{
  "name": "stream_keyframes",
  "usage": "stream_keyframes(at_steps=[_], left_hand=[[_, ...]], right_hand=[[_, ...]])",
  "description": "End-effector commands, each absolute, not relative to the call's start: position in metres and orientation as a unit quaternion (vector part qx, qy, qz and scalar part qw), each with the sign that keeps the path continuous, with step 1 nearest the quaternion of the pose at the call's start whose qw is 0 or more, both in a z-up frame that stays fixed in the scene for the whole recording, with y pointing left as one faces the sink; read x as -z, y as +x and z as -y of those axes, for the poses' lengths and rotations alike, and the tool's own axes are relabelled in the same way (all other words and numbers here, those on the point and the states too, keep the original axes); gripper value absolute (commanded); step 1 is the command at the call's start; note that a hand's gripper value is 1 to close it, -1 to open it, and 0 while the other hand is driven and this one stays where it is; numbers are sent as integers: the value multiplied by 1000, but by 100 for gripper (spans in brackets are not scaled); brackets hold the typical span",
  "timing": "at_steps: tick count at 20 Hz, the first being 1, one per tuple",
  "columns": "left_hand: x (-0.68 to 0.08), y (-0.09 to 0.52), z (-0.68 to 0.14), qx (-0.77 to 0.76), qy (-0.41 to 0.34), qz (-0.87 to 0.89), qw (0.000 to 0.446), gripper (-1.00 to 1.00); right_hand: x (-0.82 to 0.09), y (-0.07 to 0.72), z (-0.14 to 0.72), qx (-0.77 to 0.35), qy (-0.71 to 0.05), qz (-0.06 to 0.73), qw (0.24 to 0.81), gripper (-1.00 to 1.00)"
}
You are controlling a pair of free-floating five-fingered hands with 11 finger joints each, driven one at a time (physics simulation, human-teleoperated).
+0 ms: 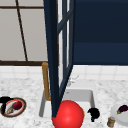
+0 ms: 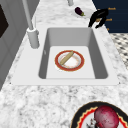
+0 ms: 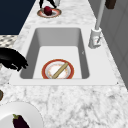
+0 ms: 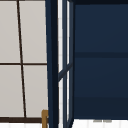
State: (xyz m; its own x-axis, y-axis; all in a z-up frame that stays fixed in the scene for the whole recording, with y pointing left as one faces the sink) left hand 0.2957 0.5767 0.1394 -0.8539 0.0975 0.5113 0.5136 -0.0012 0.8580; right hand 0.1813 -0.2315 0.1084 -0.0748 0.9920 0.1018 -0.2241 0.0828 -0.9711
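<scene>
Right hand hovering at the sink's right edge, left hand idling by the plate.

The right hand (image 1: 93,113) is hanging over the sink rim (image 3: 15,79) with fingers curled downward, gripping nothing. Just beyond it, on the tabletop (image 3: 75,105), a white plate (image 3: 27,112) is carrying an eggplant (image 1: 123,108). Below and beside the hand, a red-rimmed plate (image 2: 79,65) with a stick (image 2: 66,58) is lying in the basin. Well apart, the left hand (image 1: 4,100) is touching a dark-rimmed plate (image 1: 23,108) holding a red onion (image 1: 17,105); whether it is gripping, one cannot tell.

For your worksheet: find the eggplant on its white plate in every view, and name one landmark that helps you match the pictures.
Front view: eggplant at lower right, on the white plate.
Left side view: top centre, far counter.
Right side view: bottom left.
Upper view: not in it.
Shared landmark: the sink, right hand near its corner.
</scene>
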Motion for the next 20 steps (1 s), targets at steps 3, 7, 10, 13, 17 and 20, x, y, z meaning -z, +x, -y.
stream_keyframes(at_steps=[3,7,10,13,17,20], left_hand=[[-166,300,-565,666,-234,688,168,-100],[-162,300,-566,671,-226,688,157,-100],[-172,296,-551,685,-224,674,162,-100],[-188,291,-539,691,-219,667,169,-100],[-203,271,-526,686,-214,673,175,-100],[-212,255,-518,685,-211,674,179,-100]], right_hand=[[-108,181,232,-550,-396,485,553,0],[-108,181,232,-550,-396,485,553,0],[-108,181,232,-550,-396,485,553,0],[-108,181,232,-550,-396,485,553,0],[-108,181,232,-550,-396,485,553,0],[-108,181,232,-550,-396,485,553,0]])
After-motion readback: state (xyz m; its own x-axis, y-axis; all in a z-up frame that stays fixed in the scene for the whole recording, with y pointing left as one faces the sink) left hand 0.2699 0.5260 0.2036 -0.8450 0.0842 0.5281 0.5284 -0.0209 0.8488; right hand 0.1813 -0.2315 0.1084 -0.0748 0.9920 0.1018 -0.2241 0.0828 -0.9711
